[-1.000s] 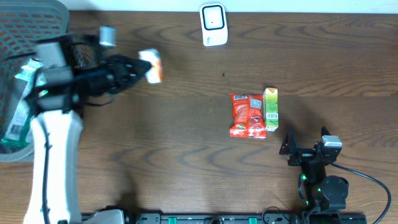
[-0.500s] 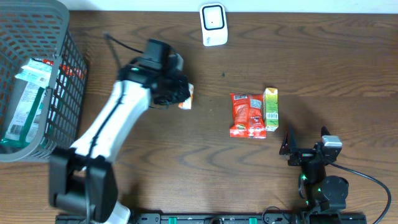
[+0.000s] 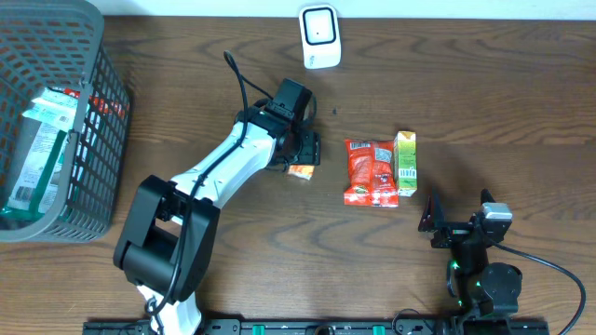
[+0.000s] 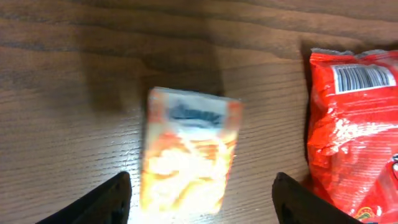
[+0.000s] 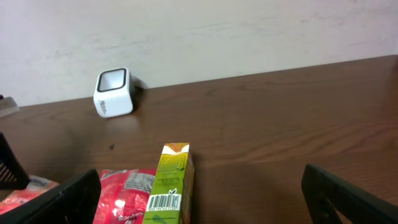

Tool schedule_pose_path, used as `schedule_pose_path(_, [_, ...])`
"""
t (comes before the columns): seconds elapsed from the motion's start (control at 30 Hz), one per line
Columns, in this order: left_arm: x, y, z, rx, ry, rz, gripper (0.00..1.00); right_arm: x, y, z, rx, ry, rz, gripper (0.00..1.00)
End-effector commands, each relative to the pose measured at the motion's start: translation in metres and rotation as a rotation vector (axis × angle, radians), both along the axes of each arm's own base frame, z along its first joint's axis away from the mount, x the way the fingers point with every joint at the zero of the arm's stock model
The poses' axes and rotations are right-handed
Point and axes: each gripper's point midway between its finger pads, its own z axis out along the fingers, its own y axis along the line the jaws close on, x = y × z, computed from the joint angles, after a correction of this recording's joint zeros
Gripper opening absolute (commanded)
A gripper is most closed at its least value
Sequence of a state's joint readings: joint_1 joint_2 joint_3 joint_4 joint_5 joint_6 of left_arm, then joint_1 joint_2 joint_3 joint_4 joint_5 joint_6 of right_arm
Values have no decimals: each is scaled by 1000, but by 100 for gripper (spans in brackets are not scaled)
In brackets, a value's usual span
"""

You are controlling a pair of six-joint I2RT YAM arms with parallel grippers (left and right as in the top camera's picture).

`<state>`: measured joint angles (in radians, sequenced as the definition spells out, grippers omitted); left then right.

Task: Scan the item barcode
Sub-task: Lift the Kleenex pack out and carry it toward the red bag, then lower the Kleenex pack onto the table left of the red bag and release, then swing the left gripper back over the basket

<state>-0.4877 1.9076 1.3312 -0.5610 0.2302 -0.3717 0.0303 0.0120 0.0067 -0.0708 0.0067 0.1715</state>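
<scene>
Fingers [image 5: 56, 202] of the right gripper [image 3: 456, 216] stand wide apart with nothing held between them, at the near edge of the wooden table [image 3: 279, 270]. That arm is folded low over its base and faces the far wall.

Two arms are in view. The left arm [image 3: 219, 177] rises from its base at the near left and stretches diagonally across the table towards the middle, its wrist bent down over the tabletop. The left gripper [image 3: 305, 152] hangs just above one orange and white packet [image 4: 189, 165], which lies flat on the wood. Its fingers [image 4: 106, 202] are spread on either side of the packet and touch neither edge of it.

Three loose items lie on the table. Beside the packet, to its right and a little apart, is one red snack bag [image 3: 371, 172] with a barcode facing up. One green carton [image 3: 406, 164] lies against the bag's right edge, also showing a barcode.

Farther back, one white scanner [image 3: 318, 35] stands at the far edge. One grey mesh basket [image 3: 102, 112] sits at the far left, holding several packages too jumbled to count.
</scene>
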Motion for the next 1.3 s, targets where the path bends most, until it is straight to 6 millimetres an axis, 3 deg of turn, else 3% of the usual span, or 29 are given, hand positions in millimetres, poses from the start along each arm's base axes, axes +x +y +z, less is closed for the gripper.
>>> schedule_pose_path(0.0, [9,-7,36,-54,-73,1,74,0,0,-1,-11,0,1,99])
schedule_pose_path(0.1, [15,3,46,-3,-133,7,73,0,0,0,-11,0,1,99])
schedule_pose_path(0.13, [18,12,44,52,-152,8,64,0,0,-1,-11,0,1,99])
schedule_pose_path(0.17, [18,16,41,82,-158,-1,62,0,0,-1,-11,0,1,99])
schedule_pose_path(0.3, [15,24,30,108,-124,-23,60,0,0,0,-11,0,1,99])
schedule_pose_path(0.43, [9,28,23,38,-51,-61,61,0,0,-1,-11,0,1,99])
schedule_pose_path(0.63, [2,30,37,-222,36,-140,61,0,0,0,-11,0,1,99])
schedule_pose_path(0.93, [-9,60,38,-242,130,-76,62,0,0,-1,-11,0,1,99])
schedule_pose_path(1.07, [-9,61,56,-250,86,-79,62,0,0,0,-11,0,1,99])
schedule_pose_path(1.17, [-7,62,82,-268,21,-65,62,0,0,0,-11,0,1,99])
schedule_pose_path(1.27, [5,75,146,-309,-119,3,65,0,0,0,-11,0,1,99])
